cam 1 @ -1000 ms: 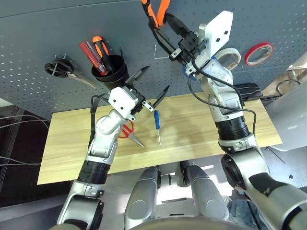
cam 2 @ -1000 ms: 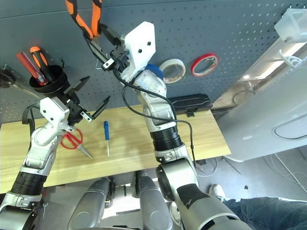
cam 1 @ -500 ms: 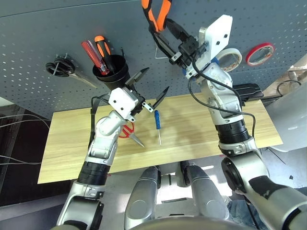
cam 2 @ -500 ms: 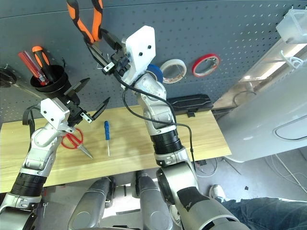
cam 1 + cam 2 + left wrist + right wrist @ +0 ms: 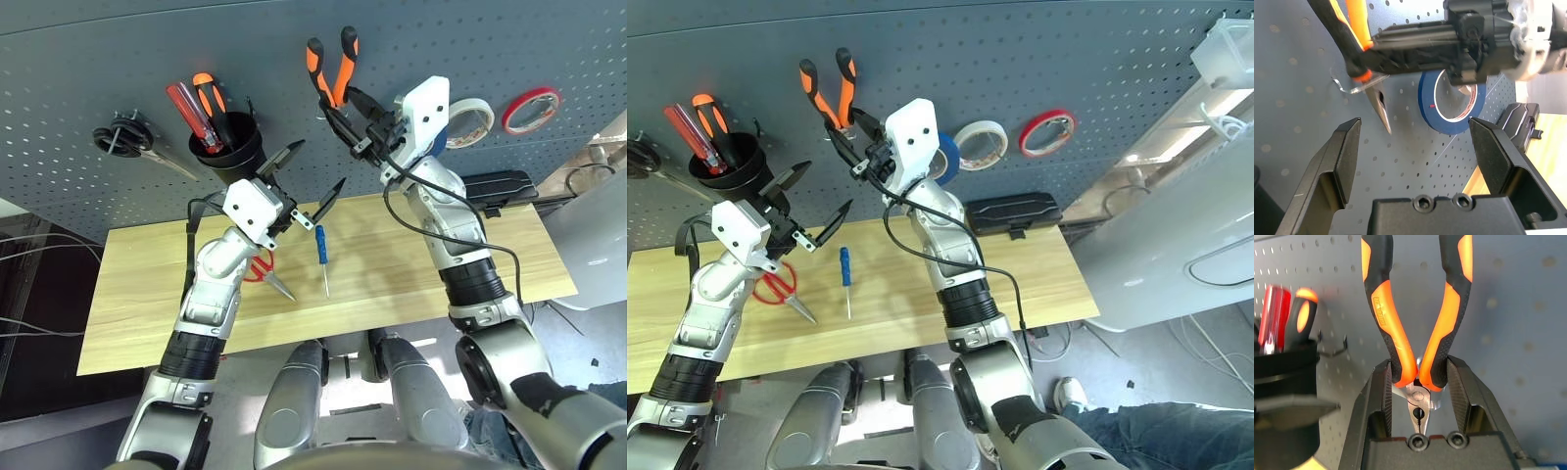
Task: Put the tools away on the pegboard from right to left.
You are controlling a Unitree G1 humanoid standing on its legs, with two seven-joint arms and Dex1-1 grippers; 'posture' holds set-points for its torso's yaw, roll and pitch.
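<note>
Right hand (image 5: 1418, 396) clamped on orange-and-black-handled needle-nose pliers (image 5: 331, 70) low on the handles, at a hook on the grey-blue perforated pegboard (image 5: 88, 78) | I judged them rigid, rubbery handles grippy | left hand (image 5: 306, 186) spread apart, empty, above the table (image 5: 147, 284)

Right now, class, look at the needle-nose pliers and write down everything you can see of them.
The needle-nose pliers have orange-and-black grips that look rubbery, splayed upward in a V, and slim grey metal jaws tapering to a point below. They sit upright against the grey-blue pegboard, over a metal hook, between the black cup and the blue tape roll. The right hand grips them, one finger outside each handle just above the pivot.
</note>
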